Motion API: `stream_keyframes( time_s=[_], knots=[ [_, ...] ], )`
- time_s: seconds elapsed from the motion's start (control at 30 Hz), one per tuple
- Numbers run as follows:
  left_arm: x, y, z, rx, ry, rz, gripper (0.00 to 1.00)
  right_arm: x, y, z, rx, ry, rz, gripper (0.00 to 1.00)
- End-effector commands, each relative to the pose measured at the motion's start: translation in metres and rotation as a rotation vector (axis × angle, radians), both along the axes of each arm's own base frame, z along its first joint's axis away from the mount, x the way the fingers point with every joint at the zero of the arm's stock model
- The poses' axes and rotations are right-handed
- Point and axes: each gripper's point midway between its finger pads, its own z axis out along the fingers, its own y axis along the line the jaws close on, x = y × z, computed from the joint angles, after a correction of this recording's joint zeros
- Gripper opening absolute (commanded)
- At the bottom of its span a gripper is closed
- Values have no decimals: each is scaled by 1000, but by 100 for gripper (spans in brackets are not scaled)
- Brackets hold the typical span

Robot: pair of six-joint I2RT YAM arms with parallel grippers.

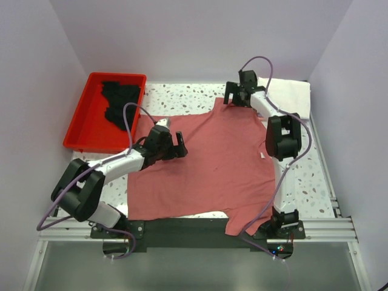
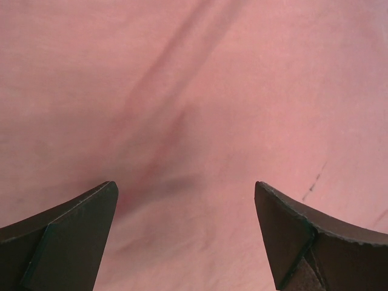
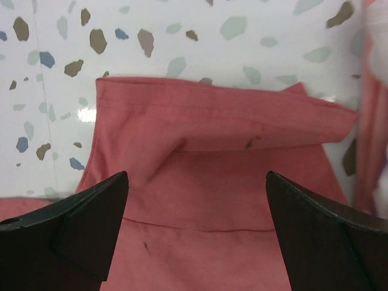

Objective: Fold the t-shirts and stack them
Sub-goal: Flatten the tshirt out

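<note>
A dusty-rose t-shirt [image 1: 206,163] lies spread flat over the middle of the table, its collar and small white tag [image 1: 262,156] toward the right. My left gripper [image 1: 180,145] hovers open over the shirt's upper left part; in the left wrist view only rose cloth [image 2: 200,91] shows between the fingers of the left gripper [image 2: 187,188]. My right gripper [image 1: 235,102] stands open at the far sleeve [image 3: 212,139], whose hem is folded back on itself; nothing sits between the fingers of the right gripper [image 3: 197,176]. A black t-shirt [image 1: 121,100] lies crumpled in the tray. A white t-shirt [image 1: 291,91] lies at the back right.
The red plastic tray [image 1: 82,130] stands at the back left. The speckled tabletop [image 1: 182,97] shows beyond the shirt and along the right [image 3: 182,36]. Pale walls close in the back and both sides. The right arm's elbow [image 1: 282,136] hangs over the collar area.
</note>
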Motion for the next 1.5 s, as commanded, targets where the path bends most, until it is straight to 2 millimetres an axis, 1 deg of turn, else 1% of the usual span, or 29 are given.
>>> stream_keyframes(
  time_s=[0.0, 0.17, 0.2, 0.23, 0.27, 0.3, 0.37, 0.4, 0.43, 0.5, 0.67, 0.73, 0.8, 0.83, 0.87, 0.9, 0.93, 0.97, 1.0, 1.03, 1.07, 1.1, 1.17, 1.23, 1.27, 1.3, 1.37, 1.4, 1.47],
  knots=[
    [15, -47, 30, -152, -97, -104, 100, 7, 27, -3, 115, 6, 12, 99],
    [18, -83, 32, -191, -102, -184, 100, 4, 31, -20, 163, 40, -11, 99],
    [20, -96, 40, -206, -120, -211, 100, 5, 33, -23, 171, 35, -15, 99],
    [19, -104, 34, -209, -101, -235, 100, 6, 33, -23, 173, 31, -16, 99],
    [18, -111, 34, -213, -101, -252, 100, 8, 34, -25, 178, 27, -20, 99],
    [17, -125, 34, -222, -107, -281, 100, 9, 34, -29, 179, 29, -21, 99],
    [14, -138, 32, -235, -98, -318, 100, 14, 34, -28, 184, 20, -25, 99],
    [13, -150, 37, -249, -107, -340, 100, 16, 35, -32, 186, 16, -26, 99],
    [11, -155, 30, -247, -93, -358, 100, 18, 35, -34, 186, 13, -26, 99],
    [6, -166, 26, -253, -90, -382, 100, 24, 37, -32, 187, -4, -26, 99],
    [-15, -169, -12, -243, 13, -412, 100, 44, 41, -32, 205, -58, -26, 99],
    [-26, -160, -30, -229, 58, -398, 100, 55, 43, -25, 212, -96, -25, 99],
    [-37, -147, -49, -191, 103, -386, 100, 64, 45, -29, 218, -117, -24, 99],
    [-41, -144, -53, -185, 116, -384, 100, 72, 45, -22, 220, -148, -31, 99],
    [-47, -139, -60, -174, 138, -383, 100, 78, 46, -27, 224, -163, -32, 99],
    [-52, -138, -63, -173, 151, -389, 100, 86, 47, -18, 232, -198, -35, 99],
    [-56, -136, -67, -169, 162, -390, 100, 92, 46, -15, 236, -219, -50, 99],
    [-59, -137, -67, -169, 165, -396, 100, 98, 46, -18, 244, -239, -62, 99],
    [-62, -137, -69, -168, 173, -403, 100, 103, 47, -15, 258, -259, -67, 99],
    [-64, -139, -69, -170, 175, -410, 100, 110, 50, -6, 284, -292, -76, 99],
    [-66, -142, -68, -172, 172, -422, 100, 118, 50, -5, 299, -329, -76, 99],
    [-67, -143, -67, -173, 170, -426, 100, 125, 52, 7, 313, -364, -76, 99],
    [-66, -147, -61, -174, 151, -438, 100, 131, 55, 14, 323, -392, -73, 99],
    [-62, -149, -57, -171, 133, -442, 100, 137, 55, 29, 299, -440, -44, 99],
    [-61, -149, -56, -160, 126, -449, 100, 138, 54, 35, 282, -454, -33, 99],
    [-58, -150, -52, -155, 114, -448, 100, 138, 49, 51, 253, -475, -38, 99],
    [-50, -154, -42, -143, 84, -457, 100, 130, 41, 56, 195, -460, -43, 99],
    [-45, -155, -38, -135, 69, -453, 100, 121, 35, 64, 171, -450, -56, 99],
    [-35, -161, -18, -128, 20, -462, 100, 111, 29, 70, 128, -438, -48, 99]
  ],
)
